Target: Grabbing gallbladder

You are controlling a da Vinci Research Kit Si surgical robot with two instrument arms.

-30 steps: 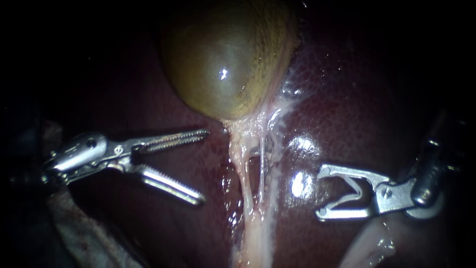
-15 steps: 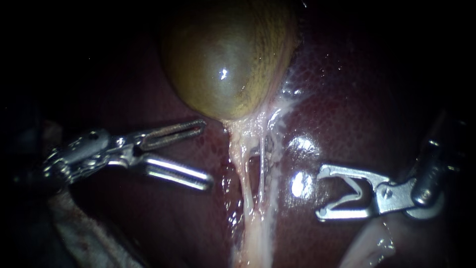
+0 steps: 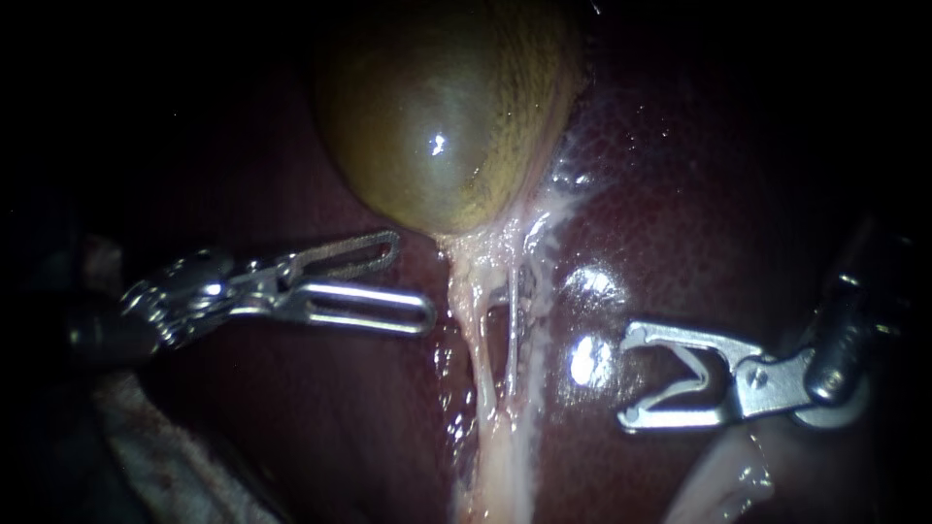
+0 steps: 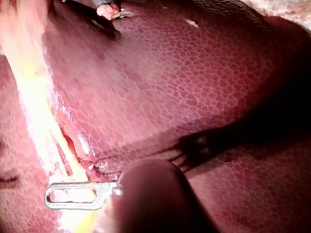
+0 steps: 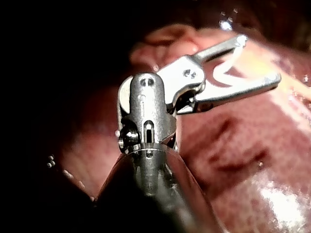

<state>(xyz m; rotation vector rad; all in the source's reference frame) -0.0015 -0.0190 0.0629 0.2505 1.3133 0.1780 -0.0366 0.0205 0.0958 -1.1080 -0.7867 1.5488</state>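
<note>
Left instrument (image 3: 413,278): claw released, moderately parted, gripping nothing. Its tips sit just beside the pale strands (image 3: 482,330) below the gallbladder (image 3: 437,116), shaft nearly level. Right instrument (image 3: 628,378): claw released, spread wide, holding an open, V-shaped pale clip between its jaws, over the liver (image 3: 680,194).

Bare, glistening dark-red liver (image 3: 680,223) lies between my left end effector (image 3: 410,279) and the rounded olive-green gallbladder (image 3: 442,116) above it, with nothing across that path. Just beside its tips, the pale stringy strands (image 3: 485,330) below the gallbladder bar the way toward my right end effector (image 3: 629,378), which sits well apart beyond them.
</note>
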